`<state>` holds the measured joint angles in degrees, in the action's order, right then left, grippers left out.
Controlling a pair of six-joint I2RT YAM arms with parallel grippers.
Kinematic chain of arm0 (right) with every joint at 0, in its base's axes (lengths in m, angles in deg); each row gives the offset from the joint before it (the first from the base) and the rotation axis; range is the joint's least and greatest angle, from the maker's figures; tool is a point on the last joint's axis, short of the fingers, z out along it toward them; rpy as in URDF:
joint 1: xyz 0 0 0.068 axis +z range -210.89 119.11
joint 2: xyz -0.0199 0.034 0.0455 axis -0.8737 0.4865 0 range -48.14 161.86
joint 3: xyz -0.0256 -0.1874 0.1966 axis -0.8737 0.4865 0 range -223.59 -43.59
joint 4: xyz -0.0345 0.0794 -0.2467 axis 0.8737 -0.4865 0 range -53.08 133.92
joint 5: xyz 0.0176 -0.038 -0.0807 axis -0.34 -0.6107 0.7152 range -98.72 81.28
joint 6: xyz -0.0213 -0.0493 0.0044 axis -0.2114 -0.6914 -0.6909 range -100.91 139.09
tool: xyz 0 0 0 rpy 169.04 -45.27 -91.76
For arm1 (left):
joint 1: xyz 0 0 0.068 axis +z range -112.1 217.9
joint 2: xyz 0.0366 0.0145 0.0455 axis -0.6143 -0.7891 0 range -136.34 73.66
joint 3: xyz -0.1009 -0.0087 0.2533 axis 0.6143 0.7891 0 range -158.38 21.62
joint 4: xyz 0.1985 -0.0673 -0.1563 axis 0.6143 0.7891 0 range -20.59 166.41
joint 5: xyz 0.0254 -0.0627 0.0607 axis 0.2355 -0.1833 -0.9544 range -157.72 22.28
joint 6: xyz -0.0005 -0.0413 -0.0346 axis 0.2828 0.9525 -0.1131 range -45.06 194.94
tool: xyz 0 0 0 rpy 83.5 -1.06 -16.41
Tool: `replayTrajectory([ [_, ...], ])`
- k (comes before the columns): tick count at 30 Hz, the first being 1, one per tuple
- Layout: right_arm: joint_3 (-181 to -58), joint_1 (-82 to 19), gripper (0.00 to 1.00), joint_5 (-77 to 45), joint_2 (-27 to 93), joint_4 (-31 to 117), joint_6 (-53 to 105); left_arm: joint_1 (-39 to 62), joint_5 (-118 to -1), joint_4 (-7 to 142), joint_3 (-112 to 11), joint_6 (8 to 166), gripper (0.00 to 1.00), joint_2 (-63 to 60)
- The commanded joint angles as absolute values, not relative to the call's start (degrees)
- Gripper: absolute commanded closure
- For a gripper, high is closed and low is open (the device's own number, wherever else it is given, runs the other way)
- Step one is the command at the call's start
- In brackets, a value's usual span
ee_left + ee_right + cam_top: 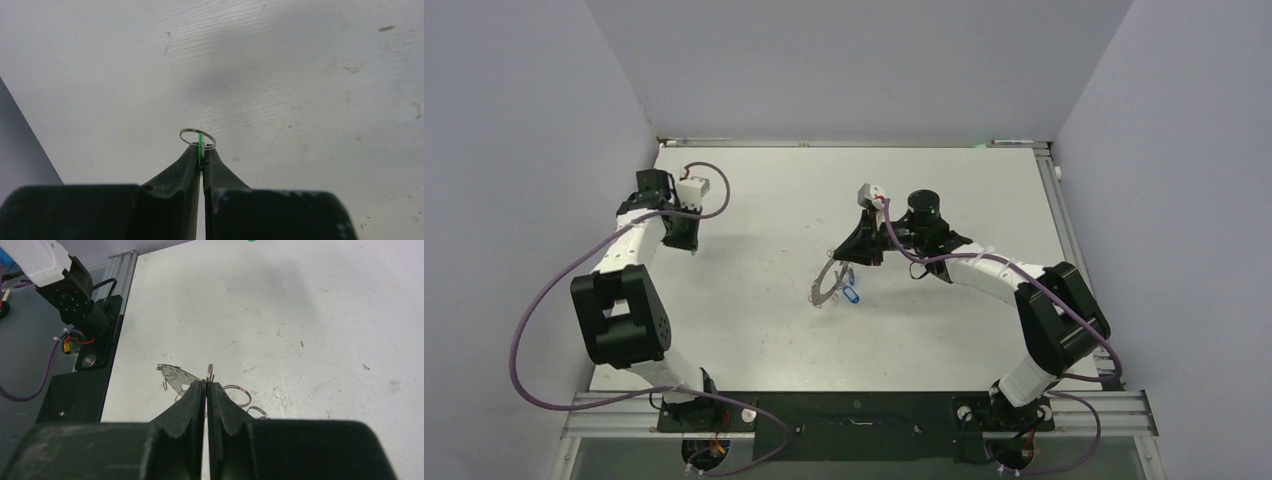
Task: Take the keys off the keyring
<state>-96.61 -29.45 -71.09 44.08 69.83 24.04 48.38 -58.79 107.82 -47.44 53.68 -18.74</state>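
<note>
My left fingers (192, 161) pinch a green-tagged key (201, 144) far from the keyring (821, 287), while my right fingers (195, 396) clamp its rim, a sound hold, I judge, on thin, light, springy, slippery wire.

White table (944, 330), keyring (822, 290) hanging centre, blue-tagged key (852, 296) beside

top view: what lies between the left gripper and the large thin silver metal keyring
Nothing: in the top view, only bare white tabletop runs from the left gripper to the keyring.
</note>
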Motion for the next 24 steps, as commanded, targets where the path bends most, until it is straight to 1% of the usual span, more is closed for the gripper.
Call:
replayTrajectory([
  [1,-97.1,-30.1,0.95,-71.0,41.4,73.3,23.4,51.9,-58.7,104.7,-49.9,57.3,1.0,-23.9],
  [7,-96.5,-30.4,0.95,-70.9,41.8,74.9,24.4,54.0,-59.8,101.3,-49.5,56.6,1.0,-29.4],
  [16,-96.3,-30.6,0.95,-71.1,42.1,75.6,25.1,54.0,-59.9,100.1,-49.7,56.4,1.0,-32.8],
  [19,-96.2,-30.8,0.95,-71.1,42.0,75.8,25.2,53.9,-58.5,101.5,-50.0,55.6,0.87,-32.8],
  [22,-96.1,-30.9,0.95,-71.2,42.0,76.4,25.7,53.3,-56.1,103.7,-50.0,54.6,0.71,-31.1],
  [24,-96.0,-31.1,0.95,-71.2,42.3,77.6,26.9,52.3,-55.4,104.3,-49.2,53.8,0.64,-29.1],
])
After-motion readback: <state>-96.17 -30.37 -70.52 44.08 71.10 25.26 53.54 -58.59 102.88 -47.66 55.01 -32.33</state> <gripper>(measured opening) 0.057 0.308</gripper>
